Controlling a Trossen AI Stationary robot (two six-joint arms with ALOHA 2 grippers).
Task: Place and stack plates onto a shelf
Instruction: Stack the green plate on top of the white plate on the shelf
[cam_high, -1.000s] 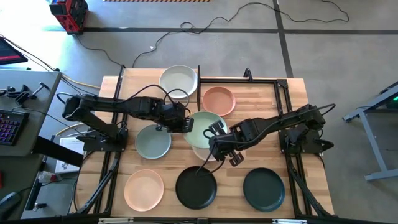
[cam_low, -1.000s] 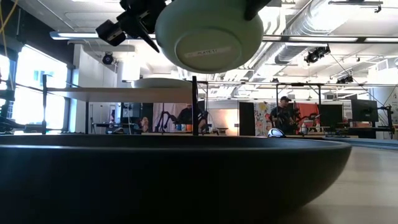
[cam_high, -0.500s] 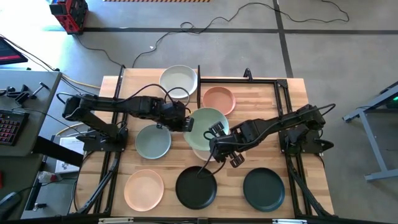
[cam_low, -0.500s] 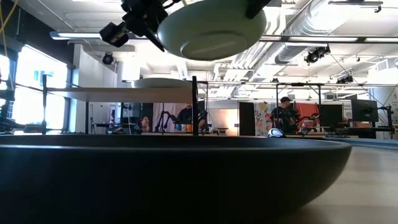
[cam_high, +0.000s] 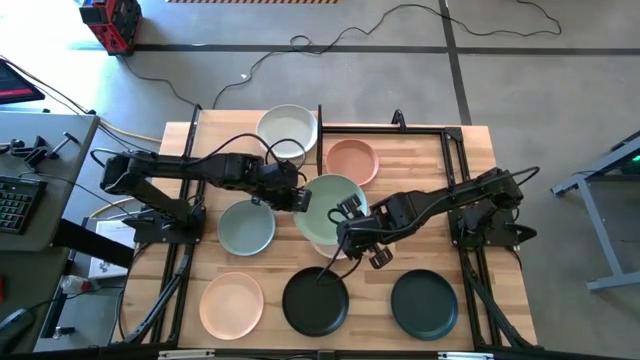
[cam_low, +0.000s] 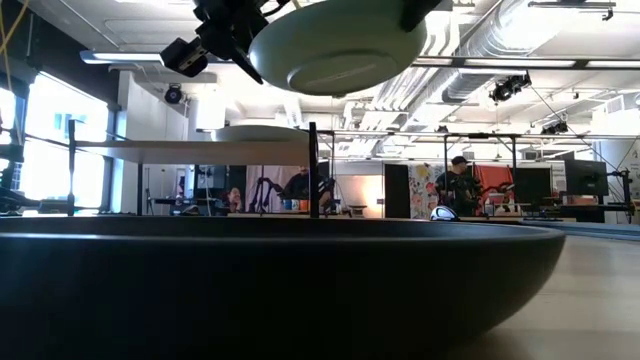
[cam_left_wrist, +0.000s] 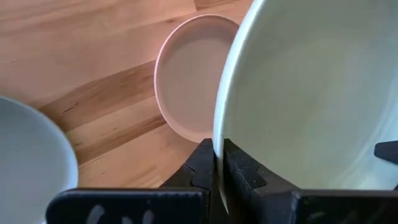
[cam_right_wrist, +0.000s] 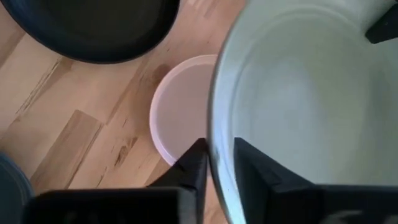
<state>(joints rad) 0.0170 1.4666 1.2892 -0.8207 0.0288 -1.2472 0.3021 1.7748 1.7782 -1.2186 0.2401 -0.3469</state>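
Pale green plate (cam_high: 331, 205) pinched by left end effector (cam_high: 296, 198), right end effector (cam_high: 347, 232) letting go, above cream plate (cam_left_wrist: 186, 87).

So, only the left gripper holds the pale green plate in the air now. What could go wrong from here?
1. The left gripper pinches only the rim of the green plate, and the right gripper is letting go. If the arms move unevenly, it may tilt or slip out.
2. A pale plate lies right under it, so a drop could hit that.
3. The shelf already carries a plate; a hasty landing may knock it.
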